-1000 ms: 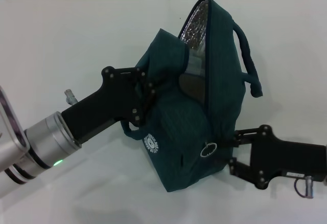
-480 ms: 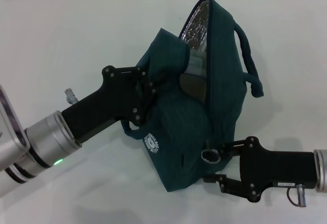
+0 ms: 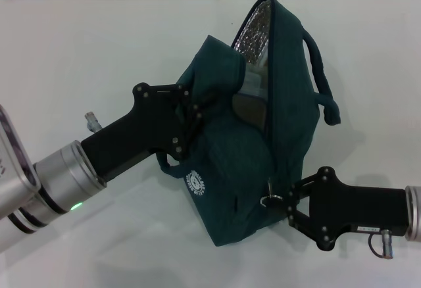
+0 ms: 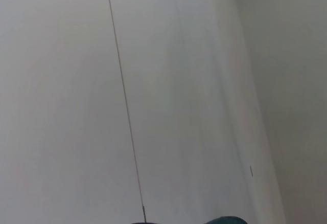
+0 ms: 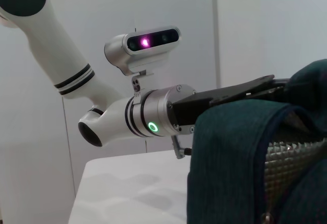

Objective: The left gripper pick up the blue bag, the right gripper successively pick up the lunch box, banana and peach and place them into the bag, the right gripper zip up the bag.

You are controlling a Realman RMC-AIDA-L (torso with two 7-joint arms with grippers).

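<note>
The blue bag (image 3: 250, 150) rests tilted on the white table, its mouth gaping at the far end so the silver lining (image 3: 253, 28) shows. My left gripper (image 3: 192, 120) is shut on the bag's left upper edge, fingertips buried in the fabric. My right gripper (image 3: 284, 199) is at the bag's near right corner, closing on the zipper pull, whose metal ring (image 3: 266, 200) sticks out beside it. In the opening a pale translucent piece (image 3: 253, 81) lies over a dark shape; it may be the lunch box. Banana and peach are hidden. The right wrist view shows the bag (image 5: 235, 152) close up.
The bag's carrying handle (image 3: 320, 71) loops out on the right side. The white table (image 3: 79, 51) stretches around the bag. In the right wrist view the left arm (image 5: 153, 119) reaches in from the left behind the bag.
My right gripper moved left to the zipper pull with open fingers, then began to close on it. The bag and the left gripper stayed where they were.
</note>
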